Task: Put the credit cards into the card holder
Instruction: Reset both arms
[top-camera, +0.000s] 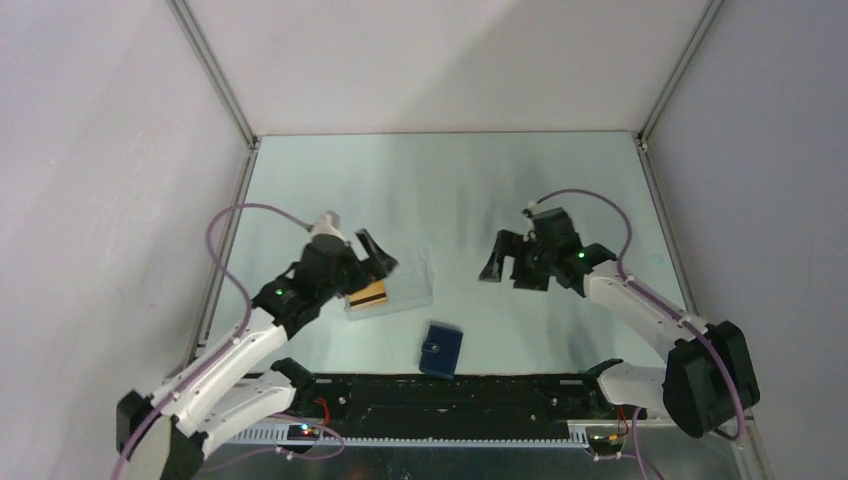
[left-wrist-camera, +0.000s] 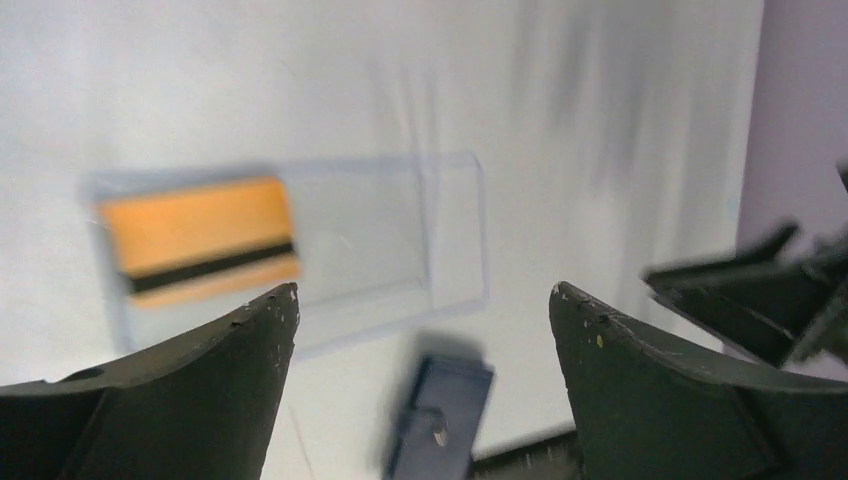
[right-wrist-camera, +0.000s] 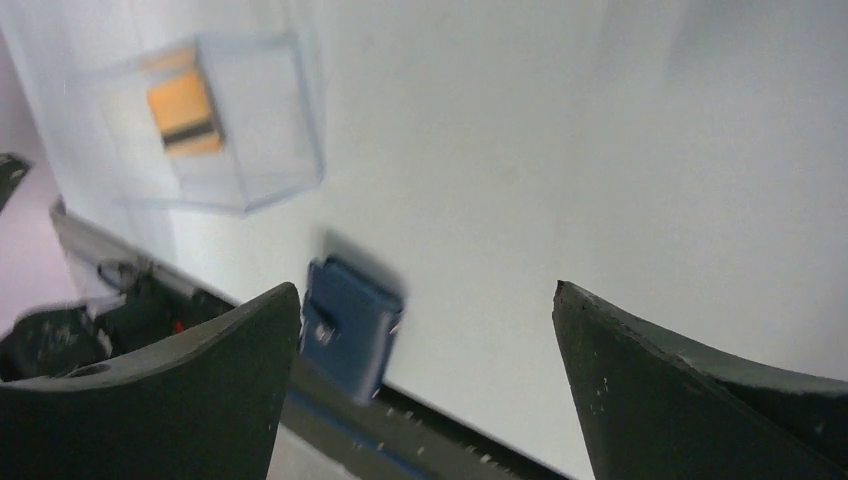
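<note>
Top external: nothing held, cards in tray, holder shut

Top external: left gripper (top-camera: 362, 262) hangs over the clear tray (top-camera: 412, 283), fingers spread, empty. Credit cards (top-camera: 368, 294) lie flat at the tray's left end. Card holder (top-camera: 441, 349) sits just on the near side of the tray and looks snapped closed. Right gripper (top-camera: 508, 265) is right of the tray, spread, empty.

Left wrist: blurred. Cards are flat on the tray floor and thin, so a pinch may slip, or the fingers (left-wrist-camera: 240, 345) may drag the light tray.

Right wrist: holder lies between the tray and the desk's (right-wrist-camera: 600, 150) near edge, and a nudge could push it off. A closed holder blocks insertion.
</note>
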